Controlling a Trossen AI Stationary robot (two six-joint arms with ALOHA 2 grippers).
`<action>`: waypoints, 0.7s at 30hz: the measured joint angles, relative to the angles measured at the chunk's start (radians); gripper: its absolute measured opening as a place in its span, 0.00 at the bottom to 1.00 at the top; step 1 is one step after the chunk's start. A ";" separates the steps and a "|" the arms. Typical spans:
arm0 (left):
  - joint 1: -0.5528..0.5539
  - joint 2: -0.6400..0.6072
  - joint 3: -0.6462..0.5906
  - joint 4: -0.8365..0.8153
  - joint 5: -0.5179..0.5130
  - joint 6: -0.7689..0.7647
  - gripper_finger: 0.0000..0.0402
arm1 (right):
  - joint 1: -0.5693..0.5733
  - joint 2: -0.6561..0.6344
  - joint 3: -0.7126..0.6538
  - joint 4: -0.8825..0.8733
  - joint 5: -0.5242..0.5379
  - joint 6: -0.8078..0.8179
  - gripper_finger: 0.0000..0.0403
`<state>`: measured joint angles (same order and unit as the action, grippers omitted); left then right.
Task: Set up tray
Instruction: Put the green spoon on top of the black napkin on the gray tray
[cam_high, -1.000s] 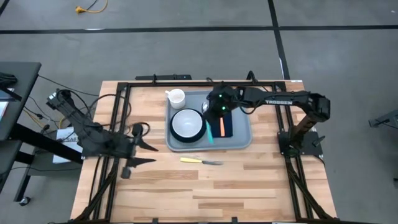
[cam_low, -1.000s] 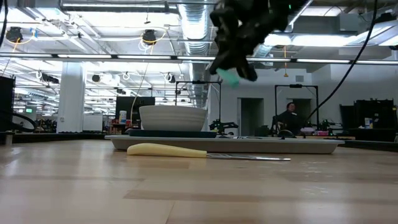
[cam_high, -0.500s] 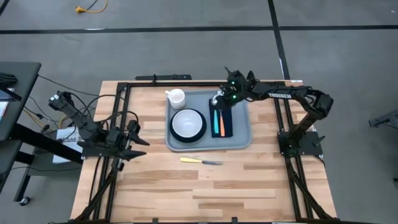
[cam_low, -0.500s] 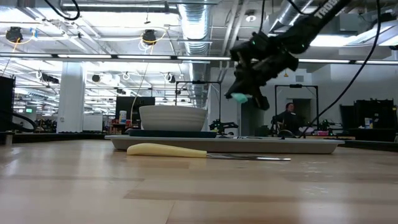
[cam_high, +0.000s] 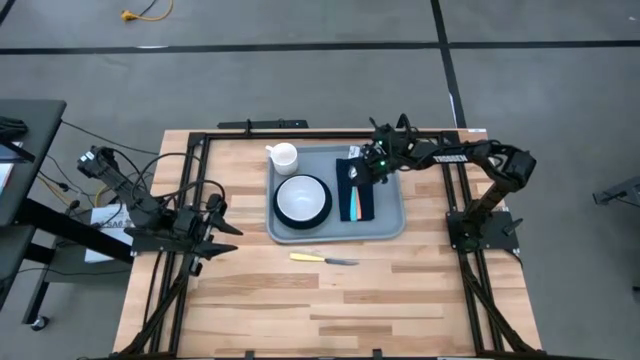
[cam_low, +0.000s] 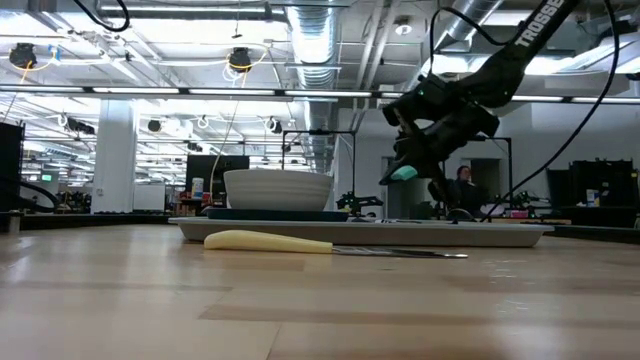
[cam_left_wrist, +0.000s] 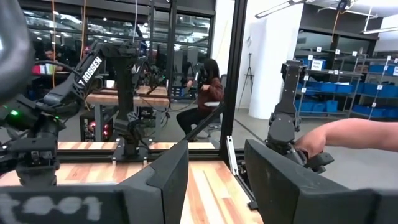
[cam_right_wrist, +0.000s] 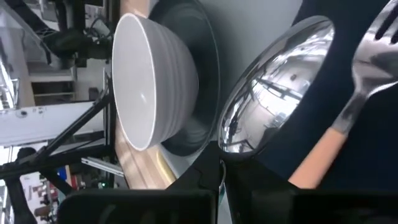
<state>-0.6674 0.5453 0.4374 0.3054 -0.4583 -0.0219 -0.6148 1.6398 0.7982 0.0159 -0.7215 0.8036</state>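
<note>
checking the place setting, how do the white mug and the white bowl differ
The white mug stands on the tray itself, in its far left corner; the white bowl sits on the dark plate inside the tray. The mug is smaller and has a handle; the bowl is wider, with none. Both are white and upright.

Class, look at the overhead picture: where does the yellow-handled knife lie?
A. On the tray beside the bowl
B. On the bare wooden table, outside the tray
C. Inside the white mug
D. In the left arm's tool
B. In the high view the yellow-handled knife lies on the wooden table, just outside the rim of the tray, with neither arm touching it.
</note>
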 joint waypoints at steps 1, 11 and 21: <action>0.000 0.000 0.000 0.000 0.000 0.001 0.36 | 0.006 0.000 0.000 0.004 0.008 0.012 0.00; 0.000 0.000 0.000 0.000 0.000 0.002 0.36 | 0.005 0.030 0.001 0.057 0.006 0.037 0.00; 0.000 0.000 0.000 -0.002 -0.015 -0.015 0.36 | -0.001 0.200 0.052 0.187 -0.099 0.035 0.00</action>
<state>-0.6674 0.5455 0.4377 0.3034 -0.4734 -0.0372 -0.6162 1.8397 0.8502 0.2025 -0.8207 0.8385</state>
